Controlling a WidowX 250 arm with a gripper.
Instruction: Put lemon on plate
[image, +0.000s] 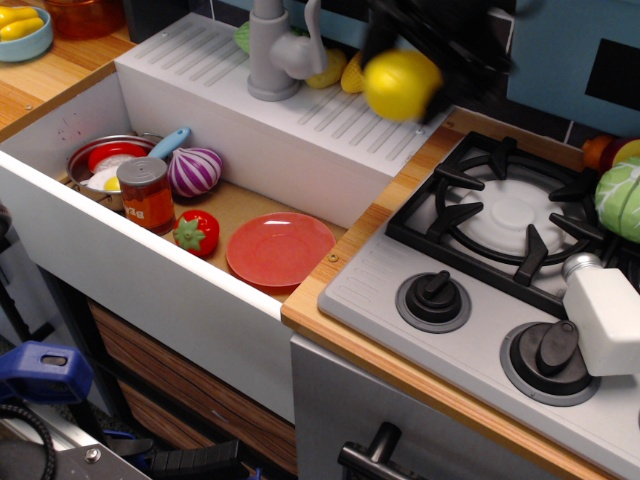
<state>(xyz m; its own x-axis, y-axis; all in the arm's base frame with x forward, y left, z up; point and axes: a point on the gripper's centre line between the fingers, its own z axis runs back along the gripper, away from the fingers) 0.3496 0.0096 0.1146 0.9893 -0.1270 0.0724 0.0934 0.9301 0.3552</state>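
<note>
The bright yellow lemon is held in the air by my black gripper, which is blurred by motion. It hangs above the white sink ledge, to the right of the faucet and left of the stove. The pinkish-red plate lies flat on the sink floor, below and to the left of the lemon, with nothing on it. My gripper is shut on the lemon, and much of its fingers is hidden by blur.
The sink also holds a strawberry, a can, a purple onion and a metal pot. The grey faucet stands left of the lemon. The stove burner, a cabbage and a white shaker are right.
</note>
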